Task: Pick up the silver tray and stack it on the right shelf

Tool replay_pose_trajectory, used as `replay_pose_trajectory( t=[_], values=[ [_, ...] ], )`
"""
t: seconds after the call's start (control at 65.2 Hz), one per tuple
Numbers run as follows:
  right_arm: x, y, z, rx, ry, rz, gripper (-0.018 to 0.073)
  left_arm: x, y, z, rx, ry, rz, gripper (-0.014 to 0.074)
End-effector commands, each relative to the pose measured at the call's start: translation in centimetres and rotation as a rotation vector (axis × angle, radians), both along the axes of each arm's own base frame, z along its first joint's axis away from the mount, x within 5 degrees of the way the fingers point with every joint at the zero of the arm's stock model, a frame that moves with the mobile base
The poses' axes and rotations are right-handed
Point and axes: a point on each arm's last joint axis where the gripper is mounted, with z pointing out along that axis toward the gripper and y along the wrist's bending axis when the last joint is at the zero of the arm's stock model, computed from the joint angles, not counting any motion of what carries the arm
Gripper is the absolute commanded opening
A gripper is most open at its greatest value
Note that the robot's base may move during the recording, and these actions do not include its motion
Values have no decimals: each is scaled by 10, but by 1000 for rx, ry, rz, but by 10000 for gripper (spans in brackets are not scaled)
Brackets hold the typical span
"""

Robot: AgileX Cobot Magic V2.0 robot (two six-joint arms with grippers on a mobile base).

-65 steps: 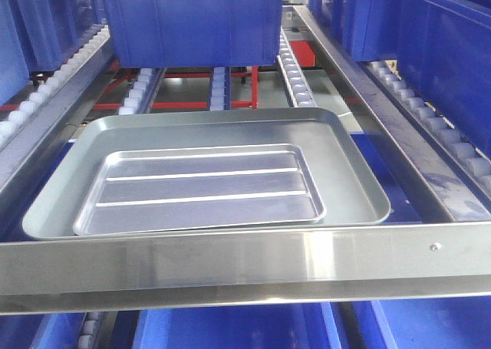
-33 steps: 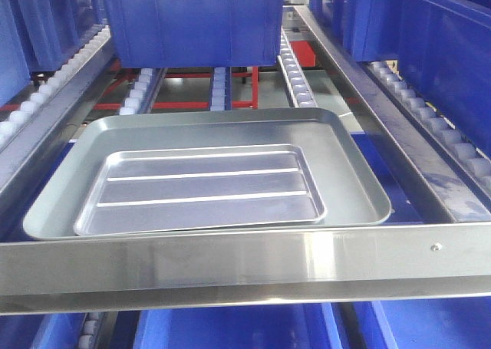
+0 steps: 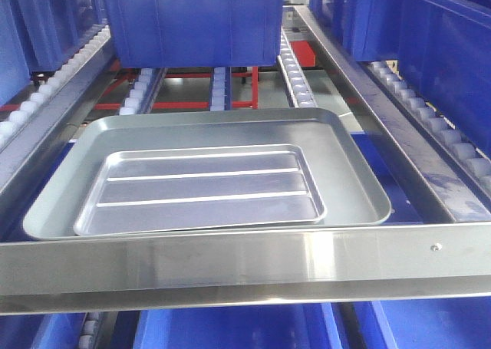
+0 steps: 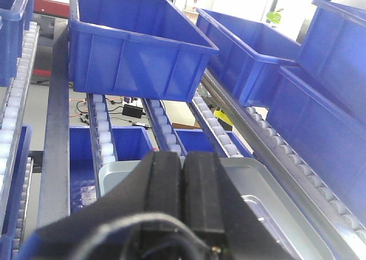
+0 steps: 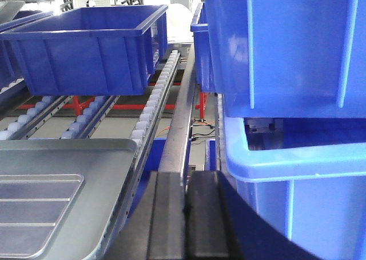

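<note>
The silver tray (image 3: 203,188), shallow with two raised ridges, lies flat inside a larger, deeper silver tray (image 3: 345,172). Both rest on the right shelf, behind its wide shiny front rail (image 3: 230,265) and on narrow roller tracks (image 3: 294,73). My left gripper (image 4: 182,157) is shut and empty on the near side of the trays, pointing level toward them; a corner of the ridged tray (image 4: 254,202) shows to its right. My right gripper (image 5: 185,177) is shut and empty on the near side of the rack, pointing level toward the steel side rail (image 5: 182,128), right of the ridged tray (image 5: 34,208). Neither gripper shows in the front view.
A blue bin (image 3: 192,19) stands on the rollers just behind the trays. More blue bins (image 3: 445,50) line the neighbouring rack on the right, close beside my right gripper (image 5: 286,54). Chunky white rollers (image 3: 46,88) run along the left. Blue bins (image 3: 222,326) sit below the rail.
</note>
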Motion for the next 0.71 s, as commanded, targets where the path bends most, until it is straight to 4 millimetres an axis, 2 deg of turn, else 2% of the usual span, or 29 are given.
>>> replay_pose_trajectory(
  t=[0.0, 0.2, 0.292, 0.46, 0.691],
  values=[
    [-3, 0, 9, -9, -104, -3, 49, -2, -1, 17, -36, -97, -15, -98],
    [-3, 0, 9, -9, -104, -3, 49, -2, -1, 17, -36, -97, -13, -98],
    [-3, 0, 9, -9, -104, -3, 49, -2, 2, 11, -28, -96, 15, -98],
    [-3, 0, 9, -9, -104, -3, 49, -14, 16, -21, 125, -171, 175, -98],
    [-3, 0, 9, -9, -104, -3, 49, -21, 26, -76, 144, -164, 330, -98]
  ],
)
